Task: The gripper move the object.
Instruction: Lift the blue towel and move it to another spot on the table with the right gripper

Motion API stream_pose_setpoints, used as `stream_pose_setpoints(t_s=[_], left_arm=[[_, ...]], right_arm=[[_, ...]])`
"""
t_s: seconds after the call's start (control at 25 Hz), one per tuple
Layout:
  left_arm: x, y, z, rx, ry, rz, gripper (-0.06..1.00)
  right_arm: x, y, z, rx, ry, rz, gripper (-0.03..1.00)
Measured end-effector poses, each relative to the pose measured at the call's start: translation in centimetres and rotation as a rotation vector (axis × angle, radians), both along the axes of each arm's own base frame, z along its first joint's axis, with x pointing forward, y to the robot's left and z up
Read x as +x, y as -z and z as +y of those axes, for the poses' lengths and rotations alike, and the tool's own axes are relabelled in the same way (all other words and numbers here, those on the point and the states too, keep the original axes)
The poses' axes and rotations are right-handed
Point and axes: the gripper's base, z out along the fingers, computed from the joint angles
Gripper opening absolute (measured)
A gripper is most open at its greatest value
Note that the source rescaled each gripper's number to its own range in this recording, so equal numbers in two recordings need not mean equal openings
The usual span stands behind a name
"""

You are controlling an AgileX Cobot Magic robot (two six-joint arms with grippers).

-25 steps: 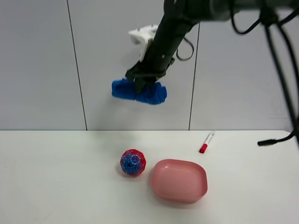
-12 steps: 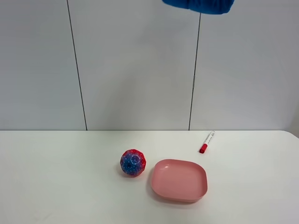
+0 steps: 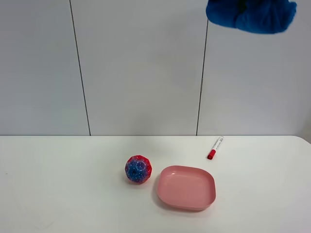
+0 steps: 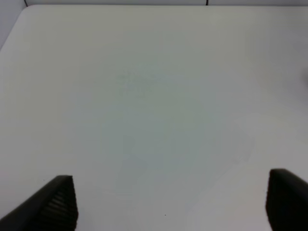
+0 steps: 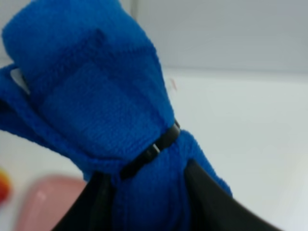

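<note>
A blue knitted cloth point(image 3: 250, 15) bound by a black tie hangs high above the table at the top right of the exterior view. My right gripper point(image 5: 149, 195) is shut on this blue cloth point(image 5: 96, 96), its dark fingers point(image 5: 102, 202) on either side of the bunched lower part. The right arm itself is out of the exterior frame. My left gripper point(image 4: 171, 204) is open and empty, its two black fingertips point(image 4: 57, 204) spread wide over bare white table point(image 4: 154, 96).
On the white table point(image 3: 58, 184) lie a red and blue ball point(image 3: 138, 169), a pink shallow dish point(image 3: 186, 187) right of it, and a red-capped marker point(image 3: 215, 147) further back. The dish point(image 5: 38, 204) also shows below the cloth in the right wrist view.
The right arm has risen with the blue cloth from above the ball to the top right. The arm has left the exterior view. The table's objects have not moved.
</note>
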Motion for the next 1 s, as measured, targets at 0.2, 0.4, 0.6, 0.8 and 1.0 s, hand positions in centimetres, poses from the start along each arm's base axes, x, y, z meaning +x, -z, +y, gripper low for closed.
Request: stream_pose_setpoints(t_s=[0.2, 0.4, 0.6, 0.8, 1.0], left_arm=[[0.0, 0.0, 0.0, 0.0, 0.0, 0.0, 1.0], [0.0, 0.0, 0.0, 0.0, 0.0, 0.0, 1.0], [0.0, 0.0, 0.0, 0.0, 0.0, 0.0, 1.0], [0.0, 0.0, 0.0, 0.0, 0.0, 0.0, 1.0], [0.0, 0.0, 0.0, 0.0, 0.0, 0.0, 1.0]], right_arm=[[-0.7, 6.0, -2.1, 0.018, 0.092, 0.138, 0.0], [0.0, 13.1, -4.6, 0.094, 0.218, 0.206, 0.0], [0.0, 18.2, -7.7, 0.162, 0.317, 0.204, 0.0], [0.0, 20.8, -9.0, 0.218, 0.325, 0.159, 0.0], [0.6, 24.9, -9.6, 0.244, 0.34, 0.206, 0.0]])
